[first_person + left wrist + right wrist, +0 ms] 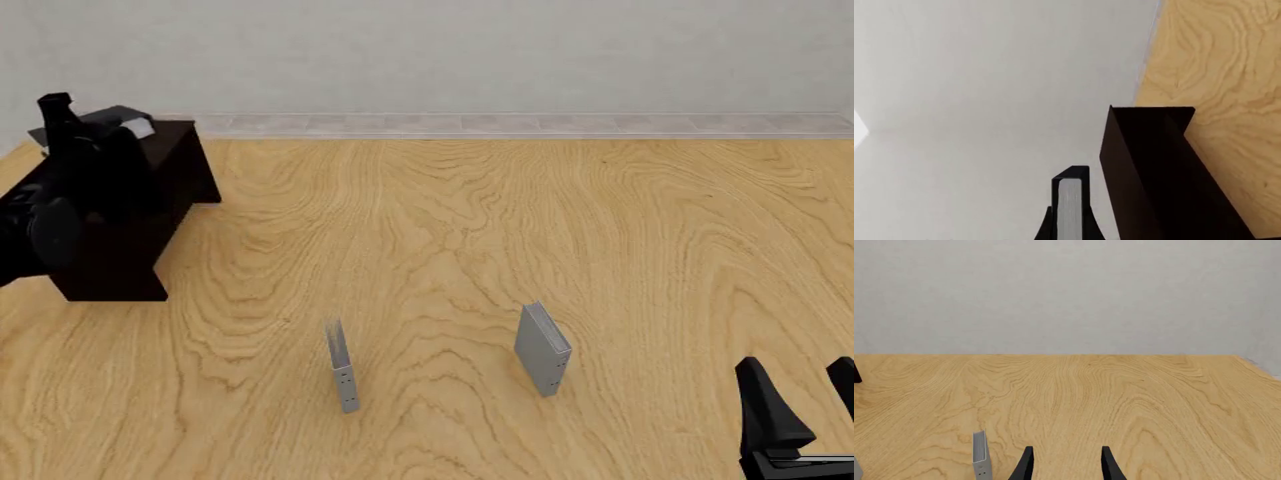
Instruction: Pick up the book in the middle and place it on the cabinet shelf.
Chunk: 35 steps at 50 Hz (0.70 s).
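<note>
Book: the thick black-covered book [1071, 207] with white page edges sits clamped between the fingers of the left gripper [1069, 227], raised beside and above the cabinet shelf [127, 215] at the tabletop's [534, 230] far left.
Left fingers: clenched on the book, one on each cover.
Right gripper [805, 420]: fingers spread apart, grasping nothing, low at the near right.
Step in hand: carrying the book over the cabinet's flat top; placement not yet done, by my reading.
Doing it well: centre the book over the dark top, lower until it bears, then release; a drop near the edge could tip it off.
Others: thin grey book [342, 365] and small silver-grey book [542, 349] stand upright, well apart from the cabinet.
Writing: none legible on any cover.
</note>
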Motion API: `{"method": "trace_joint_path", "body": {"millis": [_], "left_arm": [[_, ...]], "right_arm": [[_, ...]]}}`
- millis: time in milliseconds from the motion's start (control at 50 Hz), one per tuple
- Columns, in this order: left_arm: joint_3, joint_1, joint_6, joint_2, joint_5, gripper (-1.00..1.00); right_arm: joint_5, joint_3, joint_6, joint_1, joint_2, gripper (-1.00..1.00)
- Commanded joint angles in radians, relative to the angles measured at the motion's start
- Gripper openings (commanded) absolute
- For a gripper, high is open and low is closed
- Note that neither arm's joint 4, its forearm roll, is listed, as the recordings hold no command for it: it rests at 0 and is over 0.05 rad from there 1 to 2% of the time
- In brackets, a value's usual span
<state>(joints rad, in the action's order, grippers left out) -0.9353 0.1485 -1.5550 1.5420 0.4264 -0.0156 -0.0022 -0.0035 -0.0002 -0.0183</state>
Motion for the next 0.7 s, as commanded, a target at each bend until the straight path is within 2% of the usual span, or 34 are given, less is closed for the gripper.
{"method": "trace_joint_path", "body": {"millis": [20,380,700], "left_arm": [[-0.032,0.02,0.003,0.022,0.024,-1.0],[-0.05,0.039,0.026,0.063,0.036,-1.0],[-0.027,0.072,-0.007,0.113,0.08,-1.0]], "right_arm": [[0.0,0.0,0.0,0.0,0.0,1.0],[0.0,0.0,0.0,0.0,0.0,1.0],[0.0,0.0,0.0,0.0,0.0,1.0]]}}
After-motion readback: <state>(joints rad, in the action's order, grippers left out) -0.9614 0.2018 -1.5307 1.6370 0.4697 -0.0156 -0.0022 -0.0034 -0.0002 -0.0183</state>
